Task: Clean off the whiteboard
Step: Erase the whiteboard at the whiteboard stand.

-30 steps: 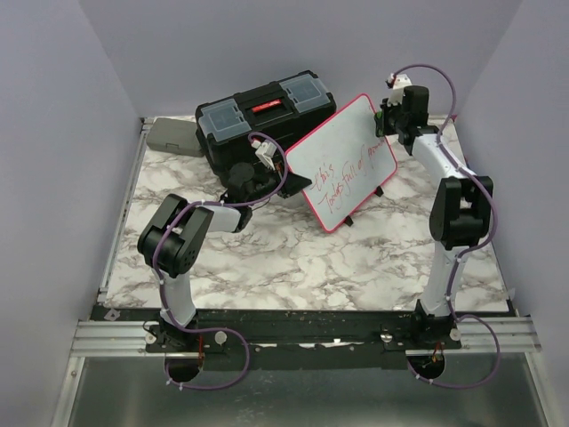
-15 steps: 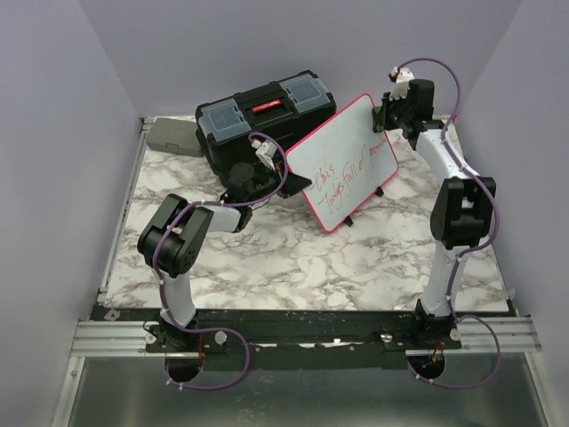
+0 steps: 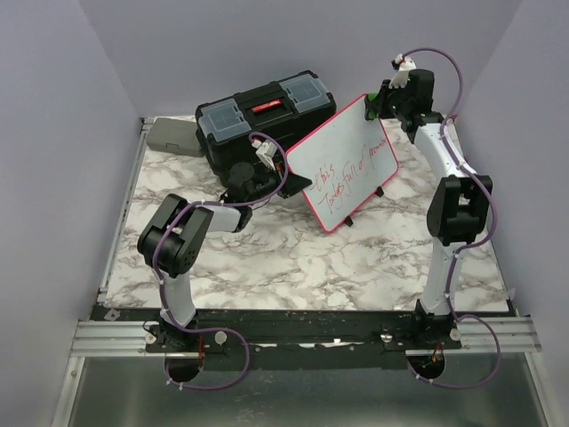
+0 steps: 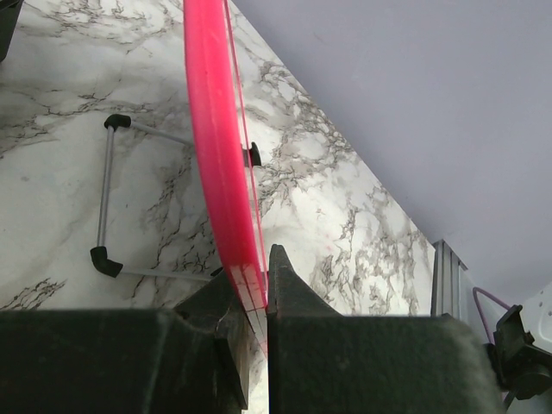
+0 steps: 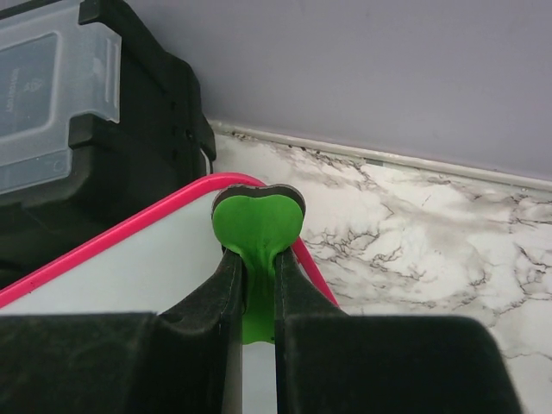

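The whiteboard [image 3: 342,160] stands tilted on small black feet near the table's middle back, pink-red framed, with red handwriting on it. My left gripper [image 3: 286,184] is shut on the frame at its lower left edge; the left wrist view shows the pink frame [image 4: 220,155] edge-on between the jaws. My right gripper [image 3: 380,105] is shut on a green heart-shaped eraser [image 5: 256,228] and holds it at the board's top right corner [image 5: 164,259]. The eraser [image 3: 374,99] shows as a green spot in the top view.
A black toolbox [image 3: 262,117] with clear lid compartments stands behind the board. A grey case [image 3: 172,135] lies at the back left. The board's wire stand [image 4: 108,198] rests on the marble table [image 3: 293,258].
My right gripper with the green eraser has moved up and back along the board's right edge to its top corner. The left arm and the board have stayed still.
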Available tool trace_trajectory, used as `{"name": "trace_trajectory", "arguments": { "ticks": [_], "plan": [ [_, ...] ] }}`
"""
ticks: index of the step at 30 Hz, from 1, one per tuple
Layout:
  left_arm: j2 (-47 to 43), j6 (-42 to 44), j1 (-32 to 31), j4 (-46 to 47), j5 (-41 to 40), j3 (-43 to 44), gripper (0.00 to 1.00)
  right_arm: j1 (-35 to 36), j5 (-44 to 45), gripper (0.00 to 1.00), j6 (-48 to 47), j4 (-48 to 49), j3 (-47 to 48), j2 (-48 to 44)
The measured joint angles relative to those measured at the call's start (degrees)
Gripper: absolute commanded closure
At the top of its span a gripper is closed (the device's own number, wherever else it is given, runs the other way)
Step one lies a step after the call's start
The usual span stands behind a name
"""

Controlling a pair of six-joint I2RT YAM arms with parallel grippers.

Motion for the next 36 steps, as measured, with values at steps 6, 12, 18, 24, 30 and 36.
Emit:
{"name": "trace_trajectory", "arguments": {
  "ticks": [6,12,18,24,30,36],
  "plan": [
    [0.0,-0.1,0.0,-0.3,0.0,0.2,1.00,0.0,1.9,0.99,-0.4,1.5,-3.8,-1.1],
    [0.0,-0.3,0.0,-0.3,0.0,0.2,1.00,-0.7,4.4,0.99,-1.8,2.5,-12.0,-3.9],
    [0.0,-0.4,0.0,-0.3,0.0,0.2,1.00,-0.9,4.1,0.99,-2.2,1.1,-11.2,-3.8],
    [0.0,-0.3,0.0,-0.3,0.0,0.2,1.00,-1.0,2.2,0.99,-0.7,-3.8,-0.4,0.6],
    [0.0,0.0,0.0,-0.4,0.1,0.3,1.00,-0.9,-0.3,0.99,1.6,-4.0,5.5,2.2],
    [0.0,0.0,0.0,-0.4,0.2,0.3,1.00,-0.9,-0.6,0.99,1.5,-2.7,3.8,2.1]
  ]
}}
